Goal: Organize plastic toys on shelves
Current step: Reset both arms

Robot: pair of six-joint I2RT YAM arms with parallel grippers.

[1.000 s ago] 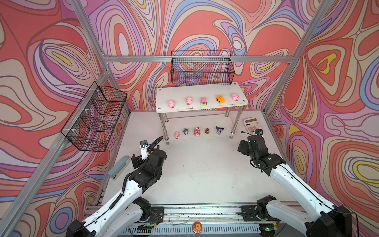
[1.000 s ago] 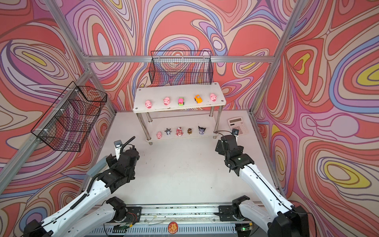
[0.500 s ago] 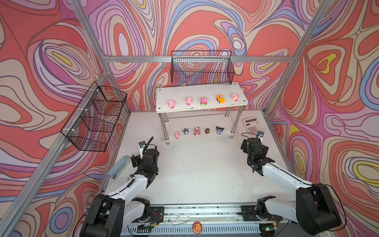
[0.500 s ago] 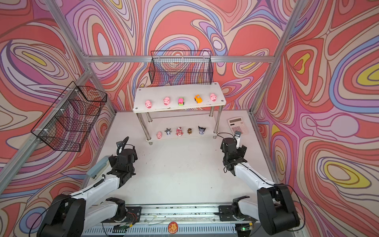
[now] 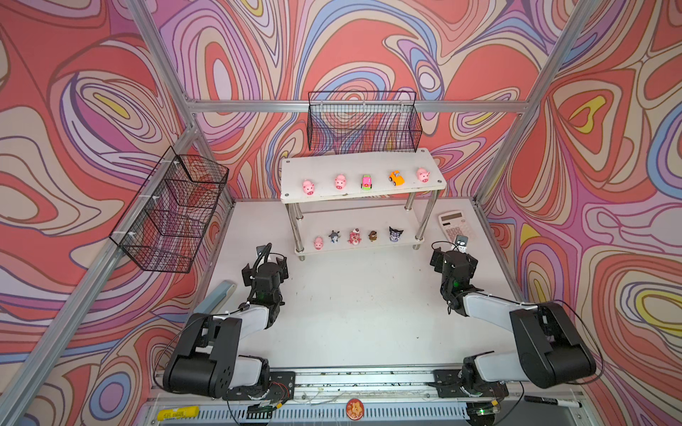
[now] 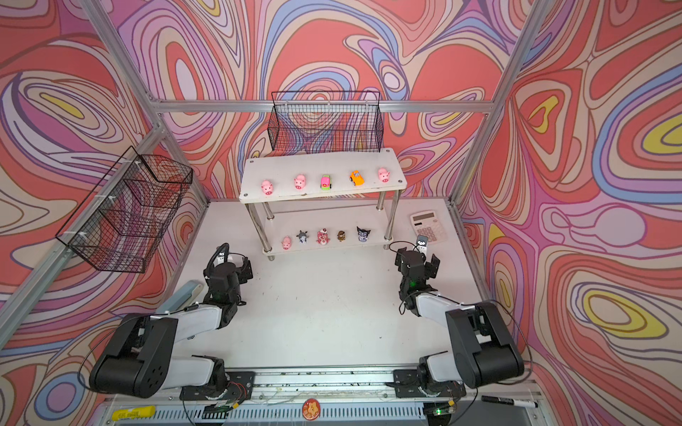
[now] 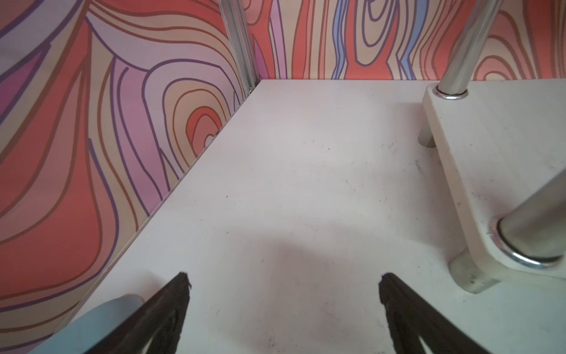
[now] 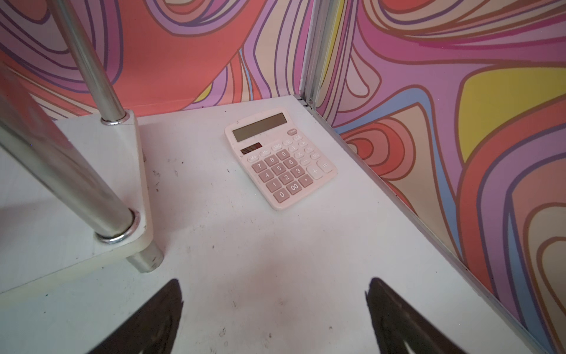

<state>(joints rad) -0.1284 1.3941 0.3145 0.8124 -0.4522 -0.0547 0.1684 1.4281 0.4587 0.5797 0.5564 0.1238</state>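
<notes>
Nearest you, at the bottom of both top views, the two arms fold low over the white tabletop (image 5: 361,317). Your left gripper (image 7: 284,277) has its black jaws spread wide with only bare table between them. A pale grey-blue stapler (image 5: 221,291) lies near it at the lower left.

Your right gripper (image 8: 274,280) is equally wide and empty. It faces a white calculator with pink keys (image 8: 280,156) lying flat near the right wall.

In mid-frame stands the two-tier rack of white boards on chrome tube legs (image 5: 363,162).
- **Lower board, left to right:** a small pink plastic pig (image 5: 318,242), a grey horned figurine (image 5: 334,236), a pink bear (image 5: 354,236), a brown figurine (image 5: 372,235) and a dark horned figurine (image 5: 394,234).
- **Upper board, left to right:** a second pink pig (image 5: 308,187), a third pink pig (image 5: 340,181), a pink-and-green car (image 5: 366,182), an orange car (image 5: 396,177) and a fourth pink pig (image 5: 423,174).

The toys in each row stand apart from one another.

Farthest back, a black wire basket (image 5: 363,121) hangs on the rear wall above the rack. A tiered black wire basket (image 5: 173,210) hangs on the left wall.
</notes>
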